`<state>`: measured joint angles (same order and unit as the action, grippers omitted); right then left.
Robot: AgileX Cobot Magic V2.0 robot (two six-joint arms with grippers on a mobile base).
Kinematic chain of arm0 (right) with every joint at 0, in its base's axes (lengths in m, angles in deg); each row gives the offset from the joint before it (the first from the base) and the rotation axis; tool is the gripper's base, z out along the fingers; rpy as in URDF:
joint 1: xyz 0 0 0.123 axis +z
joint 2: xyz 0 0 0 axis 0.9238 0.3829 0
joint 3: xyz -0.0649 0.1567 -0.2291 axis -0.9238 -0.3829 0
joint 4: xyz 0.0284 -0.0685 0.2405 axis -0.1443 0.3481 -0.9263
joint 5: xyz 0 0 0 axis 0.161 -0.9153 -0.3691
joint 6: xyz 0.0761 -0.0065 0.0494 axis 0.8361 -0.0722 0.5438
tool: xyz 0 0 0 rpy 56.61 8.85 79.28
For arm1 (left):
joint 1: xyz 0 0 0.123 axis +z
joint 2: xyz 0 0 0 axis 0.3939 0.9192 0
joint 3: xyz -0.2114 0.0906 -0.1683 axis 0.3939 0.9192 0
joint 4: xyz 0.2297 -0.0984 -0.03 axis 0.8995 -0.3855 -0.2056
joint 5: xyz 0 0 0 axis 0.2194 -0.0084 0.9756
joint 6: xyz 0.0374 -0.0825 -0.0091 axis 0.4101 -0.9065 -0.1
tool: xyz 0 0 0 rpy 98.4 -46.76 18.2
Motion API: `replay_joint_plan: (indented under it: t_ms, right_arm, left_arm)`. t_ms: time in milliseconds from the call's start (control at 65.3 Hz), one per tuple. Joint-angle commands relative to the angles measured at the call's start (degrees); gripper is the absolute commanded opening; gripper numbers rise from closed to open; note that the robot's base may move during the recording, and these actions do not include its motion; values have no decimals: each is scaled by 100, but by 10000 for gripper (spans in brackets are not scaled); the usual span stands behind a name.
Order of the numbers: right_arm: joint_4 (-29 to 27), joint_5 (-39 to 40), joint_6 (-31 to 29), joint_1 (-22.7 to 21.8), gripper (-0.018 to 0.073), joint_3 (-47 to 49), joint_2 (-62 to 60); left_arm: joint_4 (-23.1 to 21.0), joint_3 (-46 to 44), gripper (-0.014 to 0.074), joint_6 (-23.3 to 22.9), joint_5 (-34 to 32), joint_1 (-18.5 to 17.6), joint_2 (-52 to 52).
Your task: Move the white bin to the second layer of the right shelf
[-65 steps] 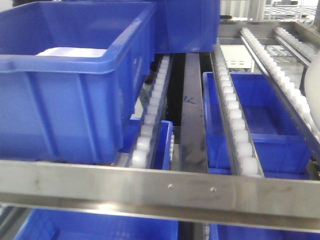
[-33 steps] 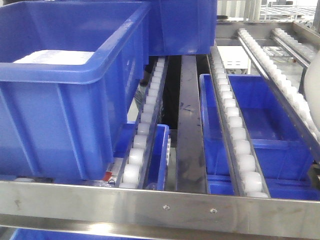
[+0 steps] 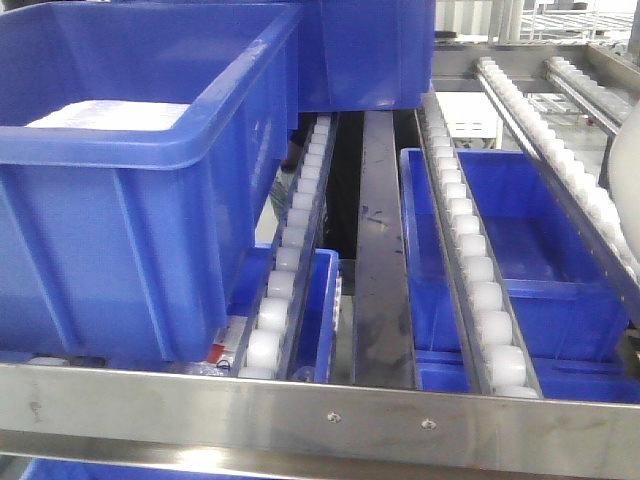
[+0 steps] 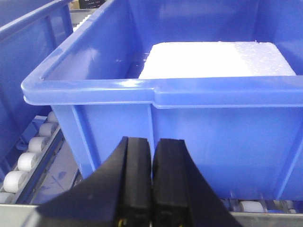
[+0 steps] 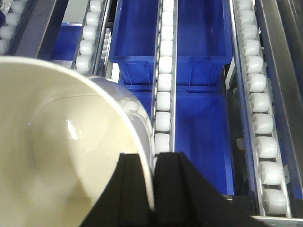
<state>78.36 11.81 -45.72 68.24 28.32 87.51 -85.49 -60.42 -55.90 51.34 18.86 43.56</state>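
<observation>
While right gripper (image 5: pixel 152 177) pinches white bin (image 5: pixel 57 151) rim, roller lanes (image 5: pixel 163 80) run toward 12 o'clock; left gripper (image 4: pixel 152 161) closed, empty.

The white bin (image 5: pixel 61 156) is smooth, glossy cream plastic. The blue crate (image 3: pixel 130 200) is plastic with a soft sheen. Beside it, the roller lanes (image 3: pixel 480 280) are white plastic, behind a brushed, lightly scuffed steel front rail (image 3: pixel 320 420).
</observation>
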Motion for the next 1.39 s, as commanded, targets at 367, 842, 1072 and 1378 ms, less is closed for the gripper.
replay_joint_plan:
  t_ms: [367, 842, 1072, 1378]
  right_arm:
    - [-39, 1882, 27, -24, 76, 180, 1433]
    - [-476, 2468, 179, -24, 76, 180, 3480]
    - [-547, 2690, 179, -24, 76, 180, 3868]
    - [-349, 2948, 149, -24, 76, 180, 3939]
  left_arm:
    - [-35, 211, 85, -30, -489, -22, -92]
    - [-35, 211, 85, -30, -489, -22, -92]
    - [-35, 211, 85, -30, -489, -22, -92]
    - [-35, 211, 85, -30, -489, -22, -92]
